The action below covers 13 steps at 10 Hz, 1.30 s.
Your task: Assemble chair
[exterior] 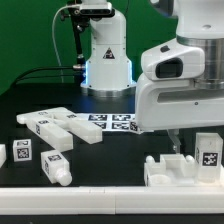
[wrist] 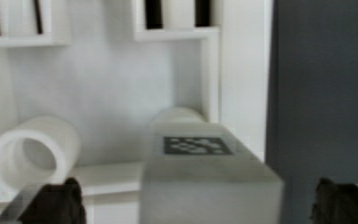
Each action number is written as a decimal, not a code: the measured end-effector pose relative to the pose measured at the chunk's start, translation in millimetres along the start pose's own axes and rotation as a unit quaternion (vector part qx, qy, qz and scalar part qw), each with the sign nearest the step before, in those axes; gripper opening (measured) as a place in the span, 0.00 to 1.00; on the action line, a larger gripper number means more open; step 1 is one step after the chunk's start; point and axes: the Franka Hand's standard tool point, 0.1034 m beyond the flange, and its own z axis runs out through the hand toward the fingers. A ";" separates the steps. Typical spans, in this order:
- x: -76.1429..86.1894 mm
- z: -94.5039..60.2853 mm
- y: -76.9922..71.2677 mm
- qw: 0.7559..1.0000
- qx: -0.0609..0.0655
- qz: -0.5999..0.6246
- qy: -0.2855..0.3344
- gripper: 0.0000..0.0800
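The chair is in loose white parts with black-and-white tags. One group (exterior: 178,172) stands at the exterior view's lower right, with a tagged piece (exterior: 207,152) upright on it. My gripper (exterior: 175,148) hangs straight down over this group. In the wrist view my gripper (wrist: 197,205) is open. Its dark fingertips (wrist: 51,203) stand on either side of a white block (wrist: 208,170) that bears a tag, with a gap on each side. A hollow white ring is next to the block, and a slotted white panel (wrist: 105,70) lies beyond them.
Several other tagged chair parts (exterior: 50,128) lie scattered at the exterior view's left. The marker board (exterior: 112,122) lies at the middle, in front of the arm's base (exterior: 105,60). A white rail (exterior: 90,197) runs along the table's front edge.
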 end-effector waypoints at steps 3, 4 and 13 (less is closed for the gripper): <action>-0.3 0.4 -0.5 0.998 0.001 0.063 -0.001 0.35; -0.5 0.7 -0.8 0.996 0.001 0.088 -0.001 0.35; 9.1 1.6 3.7 0.811 0.070 0.580 0.006 0.36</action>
